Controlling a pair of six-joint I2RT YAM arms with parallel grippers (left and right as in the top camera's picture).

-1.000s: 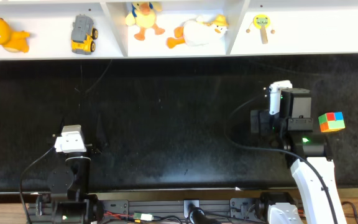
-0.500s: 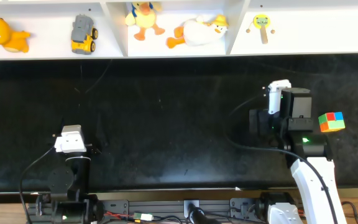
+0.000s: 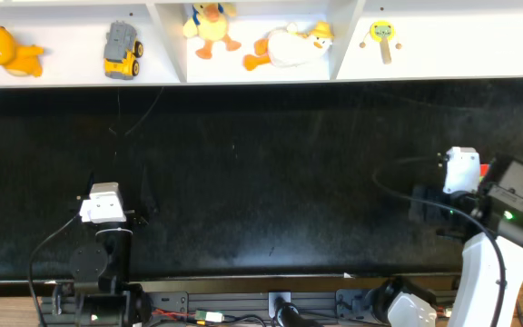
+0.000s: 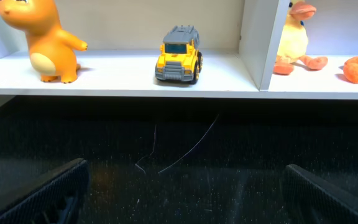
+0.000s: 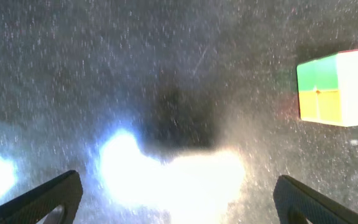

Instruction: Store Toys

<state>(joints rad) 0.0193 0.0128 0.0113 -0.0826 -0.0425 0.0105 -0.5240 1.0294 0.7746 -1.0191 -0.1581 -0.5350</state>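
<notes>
Fingers of both arms gape wide, empty (five toys shelved, one cube on table).

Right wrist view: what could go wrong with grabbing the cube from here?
1. The cube sits off to one side of the open right gripper, not between its fingers; lowering here would likely miss or clip it.
2. The right shelf compartment already holds a small toy, which a cube placed there might knock.
</notes>
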